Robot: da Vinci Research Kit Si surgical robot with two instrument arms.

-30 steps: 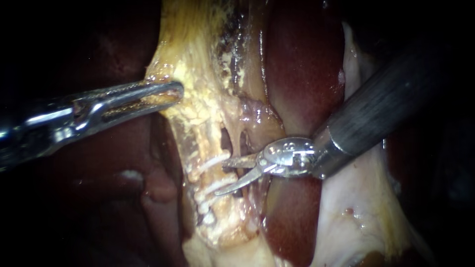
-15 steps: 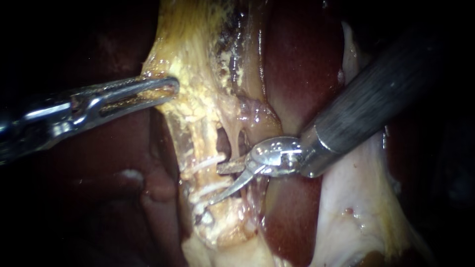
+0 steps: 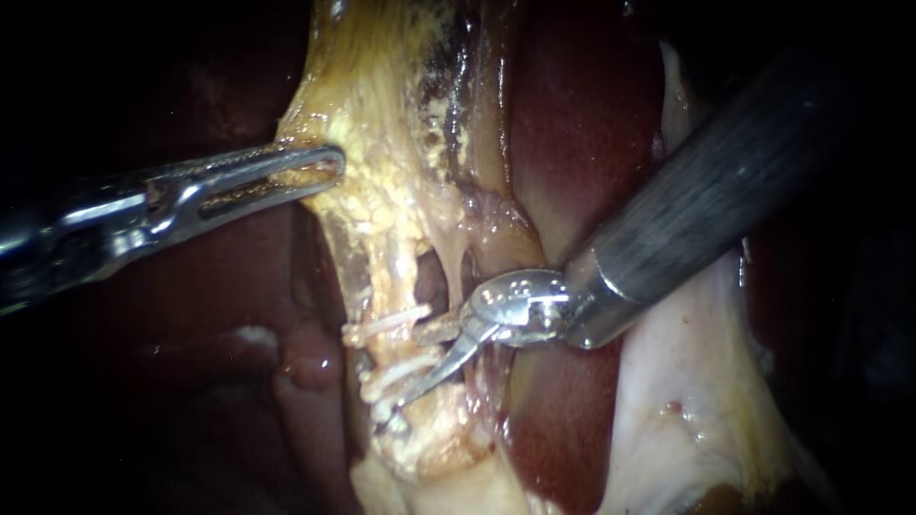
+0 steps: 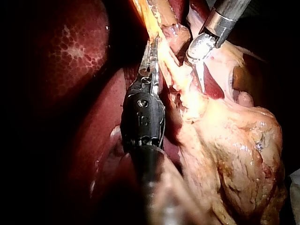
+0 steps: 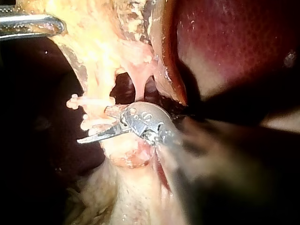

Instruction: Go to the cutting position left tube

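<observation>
- We locate the left tube point(image 3: 380, 286) at mid-field in the endoscope view: a pale yellow, fat-crusted strand running down from the yellow tissue point(image 3: 382, 143), with dark red liver point(image 3: 582, 133) on both sides.
- Three white clips point(image 3: 386, 324) cross it, the top one set apart from the lower two.
- Our right instrument point(image 3: 408, 367) holds nothing. Its jaws stand moderately parted at the tube, the lower one across the middle clip. We cannot confirm contact with the tube.
- Our left instrument point(image 3: 329, 167) has its jaws closed on the yellow tissue edge, well above the clips.
</observation>
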